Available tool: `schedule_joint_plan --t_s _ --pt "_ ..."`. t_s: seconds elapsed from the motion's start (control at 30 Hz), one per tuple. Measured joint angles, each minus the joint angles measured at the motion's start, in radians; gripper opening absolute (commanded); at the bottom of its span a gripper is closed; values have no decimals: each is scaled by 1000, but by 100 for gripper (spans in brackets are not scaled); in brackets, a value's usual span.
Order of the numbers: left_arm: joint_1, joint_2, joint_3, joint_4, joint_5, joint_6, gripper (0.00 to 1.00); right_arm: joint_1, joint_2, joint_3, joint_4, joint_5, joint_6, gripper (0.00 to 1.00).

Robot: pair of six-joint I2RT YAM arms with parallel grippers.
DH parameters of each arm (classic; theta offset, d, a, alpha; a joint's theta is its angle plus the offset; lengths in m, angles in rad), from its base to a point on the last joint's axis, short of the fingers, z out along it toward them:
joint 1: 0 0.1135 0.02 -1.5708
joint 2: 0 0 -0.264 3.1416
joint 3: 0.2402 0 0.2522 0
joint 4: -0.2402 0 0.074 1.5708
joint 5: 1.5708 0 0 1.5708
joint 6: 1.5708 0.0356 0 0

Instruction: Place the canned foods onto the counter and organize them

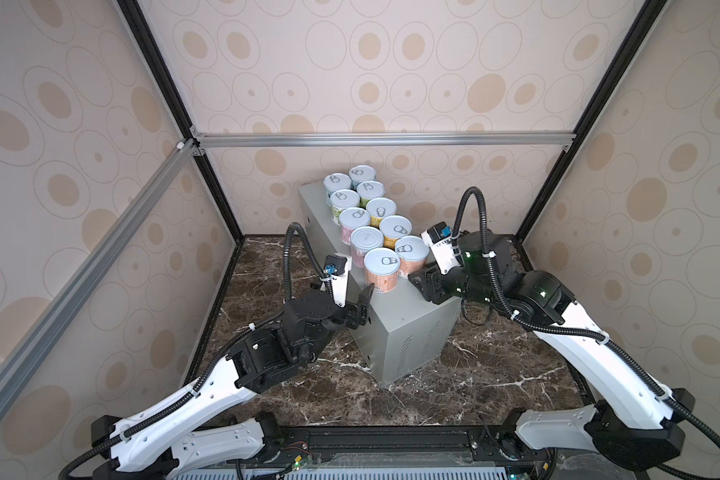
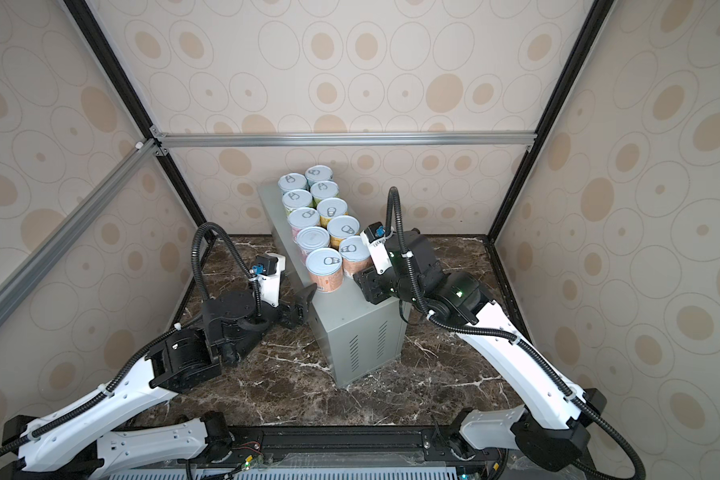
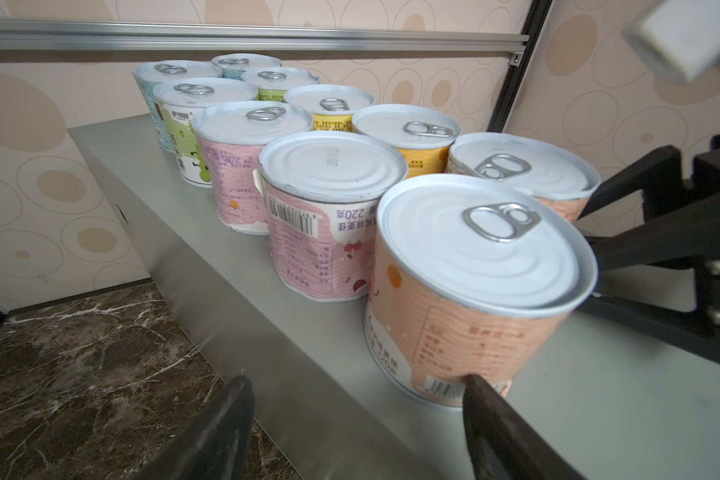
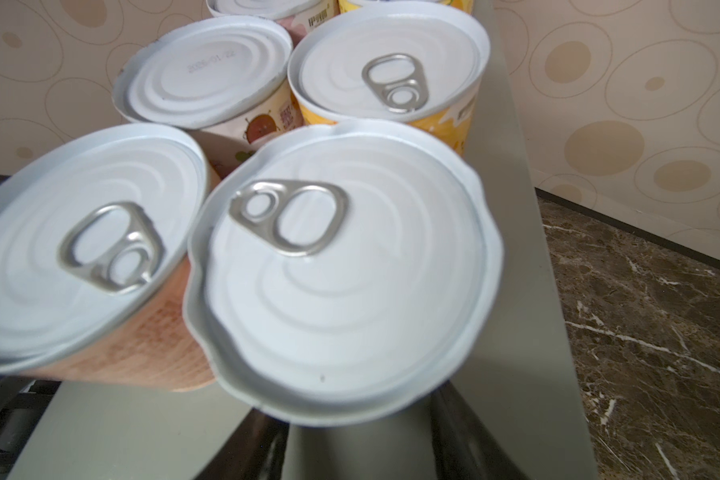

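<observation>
All ten cans [image 1: 381,206] are up on the grey box [image 1: 395,305] now, none left on the marble [image 1: 454,395] around it. They stand in two rows running the length of the box, colours paired: teal at the far end, then green, then pink beside yellow twice over, and orange at the near end. That reads as sorting by flavour, so this looks like the tidying stage.

One pink can [image 1: 366,239], second from the near end, shows a plain lid with no ring. Its label reads upside down, so it went on bottom-up.

The left gripper [image 1: 363,303] sits at the box's near left edge, jaws well apart and holding nothing. One finger [image 3: 487,399] rests against the foot of the nearest orange can [image 1: 382,262]; the other hangs past the box's edge. I'd call that a nudge to square the can up, not a grab.

The right gripper [image 1: 417,281] comes in from the box's right edge, hard up to the other orange can [image 1: 411,249], whose rim is dented. Its fingers vanish under that lid, so I can't tell whether they grip the can or only brace it.
</observation>
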Motion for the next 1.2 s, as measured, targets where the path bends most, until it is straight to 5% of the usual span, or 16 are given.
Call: schedule_joint_plan --t_s 0.33,0.67,1.2 --pt "12 -1 -1 1 15 -3 79 -1 4 13 -6 0 0 57" --pt "20 -26 -1 -4 9 -22 86 0 -5 21 -14 -3 4 69" --pt "21 -140 92 -180 -84 -84 99 0 -132 72 -108 21 31 73"
